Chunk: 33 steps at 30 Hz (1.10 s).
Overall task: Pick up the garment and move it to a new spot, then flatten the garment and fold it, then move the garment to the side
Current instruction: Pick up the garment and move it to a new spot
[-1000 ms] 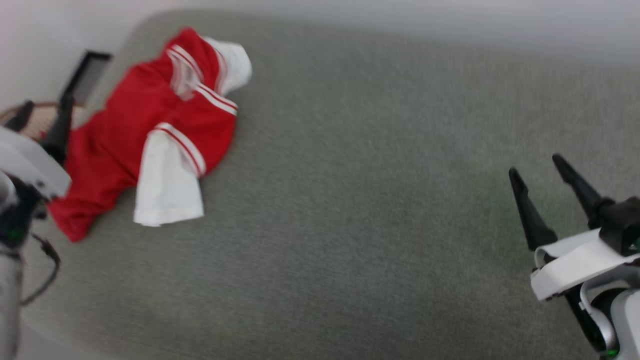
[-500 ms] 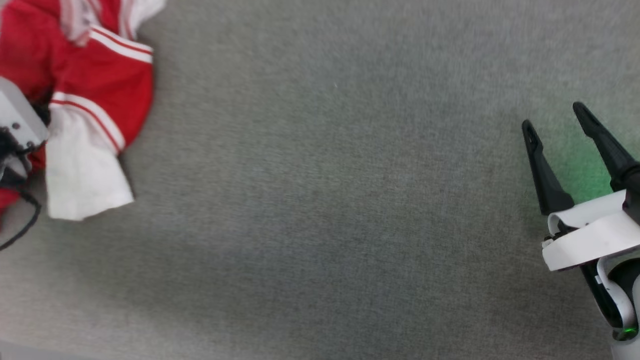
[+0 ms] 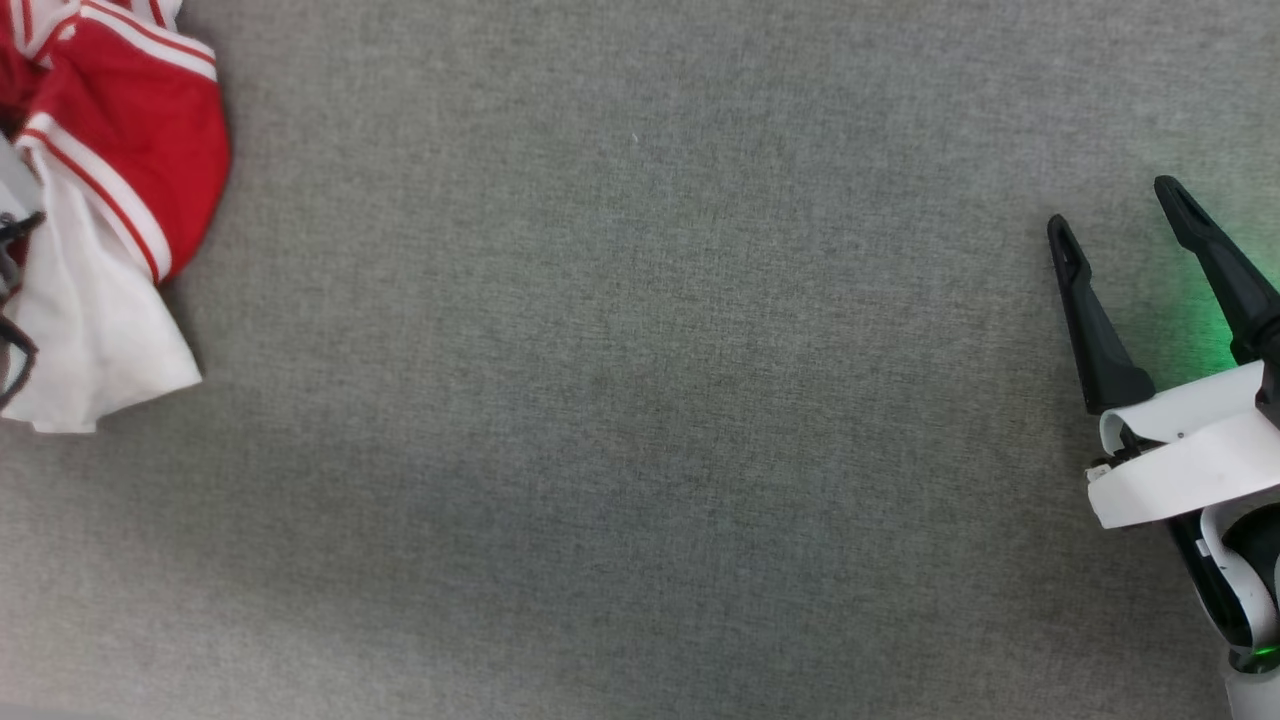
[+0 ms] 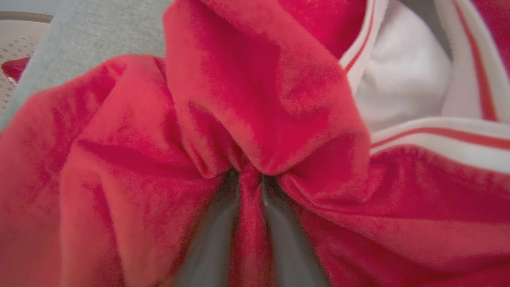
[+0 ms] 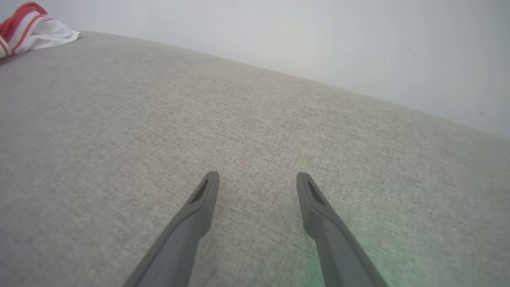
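Gripping a fold of the garment (image 4: 259, 99): left gripper (image 4: 251, 177) (right gripper (image 3: 1114, 205) splayed, well apart).

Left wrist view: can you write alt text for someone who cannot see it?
The left gripper is pinched shut on a bunched fold of the garment, whose red fabric crumples around its two dark fingers. A white sleeve end with red-white striped trim lies at the upper right; grey upholstered surface shows at the upper left.
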Motion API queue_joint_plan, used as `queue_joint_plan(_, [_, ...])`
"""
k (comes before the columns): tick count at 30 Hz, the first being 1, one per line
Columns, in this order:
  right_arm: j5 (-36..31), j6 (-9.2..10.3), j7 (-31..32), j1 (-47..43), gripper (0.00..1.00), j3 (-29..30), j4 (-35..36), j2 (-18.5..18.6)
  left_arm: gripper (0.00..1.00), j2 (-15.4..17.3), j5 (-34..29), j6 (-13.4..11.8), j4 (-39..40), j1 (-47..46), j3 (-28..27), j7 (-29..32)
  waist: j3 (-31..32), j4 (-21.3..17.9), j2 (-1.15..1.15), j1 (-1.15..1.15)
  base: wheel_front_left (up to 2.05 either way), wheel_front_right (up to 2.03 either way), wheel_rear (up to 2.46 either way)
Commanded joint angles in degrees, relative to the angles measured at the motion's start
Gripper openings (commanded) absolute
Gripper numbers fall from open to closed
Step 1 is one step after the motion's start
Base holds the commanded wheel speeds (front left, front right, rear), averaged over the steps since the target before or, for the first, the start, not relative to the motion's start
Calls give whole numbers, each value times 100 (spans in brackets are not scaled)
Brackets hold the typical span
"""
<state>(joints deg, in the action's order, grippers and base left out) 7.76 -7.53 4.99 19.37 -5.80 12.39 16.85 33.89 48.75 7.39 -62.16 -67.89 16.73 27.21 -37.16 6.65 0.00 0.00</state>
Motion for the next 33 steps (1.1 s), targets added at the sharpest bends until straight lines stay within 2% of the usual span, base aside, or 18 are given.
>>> queue_joint_plan(1, [-10, 8, -32, 37, 100, -2, -25, -19, 0, -349, -1, 8, -151, 329, 199, 37, 132, 23, 0, 0, 0, 0, 0])
queue_joint_plan(6, [62, 8, -167, -63, 100, -27, -227, -80, 0, -52, 189, 16, 182, 155, 349, -462, 572, 49, 0, 0, 0, 0, 0])
queue_joint_plan(9, [141, 8, -280, -163, 100, -42, -430, -138, 0, 196, 176, 9, 395, 113, 561, -742, 928, 65, 0, 0, 0, 0, 0])
queue_joint_plan(21, [411, 8, -773, -596, 100, -33, -1136, -404, 0, 755, -83, 7, 1552, -201, 1325, -1545, 2302, 165, 0, 0, 0, 0, 0])
queue_joint_plan(30, [517, 8, -1024, -763, 100, 13, -1437, -548, 0, 976, -62, -51, 2874, -150, 1494, -1103, 2905, 108, 0, 0, 0, 0, 0])
queue_joint_plan(33, [531, 8, -1075, -826, 100, 105, -1498, -572, 0, 1044, 44, -187, 3526, 21, 1514, -819, 3007, 27, 0, 0, 0, 0, 0])
